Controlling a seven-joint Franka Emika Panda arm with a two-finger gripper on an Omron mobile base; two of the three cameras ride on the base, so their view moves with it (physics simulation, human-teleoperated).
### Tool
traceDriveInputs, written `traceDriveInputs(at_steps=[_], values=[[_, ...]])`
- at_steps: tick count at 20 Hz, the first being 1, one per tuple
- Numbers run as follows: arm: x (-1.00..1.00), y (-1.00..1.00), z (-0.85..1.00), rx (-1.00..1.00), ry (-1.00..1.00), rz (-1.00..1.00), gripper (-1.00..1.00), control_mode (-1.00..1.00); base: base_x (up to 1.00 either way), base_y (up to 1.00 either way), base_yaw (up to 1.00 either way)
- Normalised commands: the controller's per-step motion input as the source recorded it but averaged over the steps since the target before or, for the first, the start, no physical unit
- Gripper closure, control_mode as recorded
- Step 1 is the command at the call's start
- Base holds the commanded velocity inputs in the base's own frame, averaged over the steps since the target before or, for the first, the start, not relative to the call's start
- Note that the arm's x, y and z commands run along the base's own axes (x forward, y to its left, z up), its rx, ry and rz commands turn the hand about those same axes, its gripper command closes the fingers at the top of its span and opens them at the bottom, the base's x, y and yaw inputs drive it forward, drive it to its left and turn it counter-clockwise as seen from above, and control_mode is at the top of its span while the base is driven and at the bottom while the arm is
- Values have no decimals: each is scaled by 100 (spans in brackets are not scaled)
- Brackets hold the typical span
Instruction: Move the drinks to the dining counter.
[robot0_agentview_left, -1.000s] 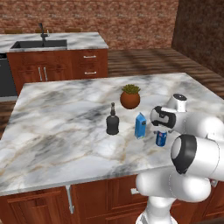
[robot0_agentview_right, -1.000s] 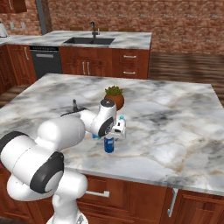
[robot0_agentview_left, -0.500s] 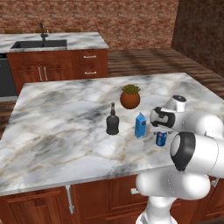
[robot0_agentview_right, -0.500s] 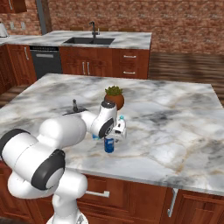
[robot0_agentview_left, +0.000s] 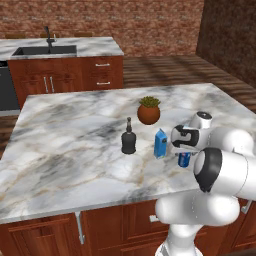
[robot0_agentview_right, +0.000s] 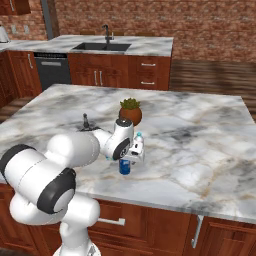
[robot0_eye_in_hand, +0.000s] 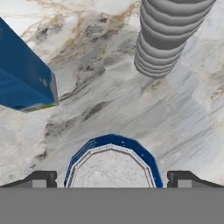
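The blue-and-white can (robot0_eye_in_hand: 111, 164) stands on the marble island, its top right under my open gripper (robot0_eye_in_hand: 111, 180), one fingertip (robot0_eye_in_hand: 41, 179) on each side of it. In the base views the can (robot0_agentview_left: 184, 160) (robot0_agentview_right: 124, 166) sits just below the hand. The blue carton (robot0_agentview_left: 160, 144) (robot0_eye_in_hand: 24, 78) stands beside it, and the clear water bottle (robot0_agentview_right: 138, 143) (robot0_eye_in_hand: 166, 39) is just behind. Left of the carton is the black bottle (robot0_agentview_left: 128, 142) (robot0_agentview_right: 86, 122). The dining counter (robot0_agentview_left: 95, 45) (robot0_agentview_right: 150, 45) with its sink lies across the aisle.
A terracotta pot with a green plant (robot0_agentview_left: 149, 111) (robot0_agentview_right: 130, 111) stands behind the drinks on the island (robot0_agentview_left: 70, 130). A black faucet (robot0_agentview_left: 48, 36) rises behind the sink. Wooden floor separates the island from the far counter.
The hand has sunk very slightly toward the can. The drinks and the pot have not moved.
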Motion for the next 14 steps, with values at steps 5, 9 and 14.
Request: traceDriveInputs(at_steps=[5,9,14], values=[[0,0,-14,0,0,0,-100,-100,0,0,0],[0,0,-16,0,0,0,-100,-100,0,0,0],[0,0,-19,0,0,0,100,-100,0,0,0]])
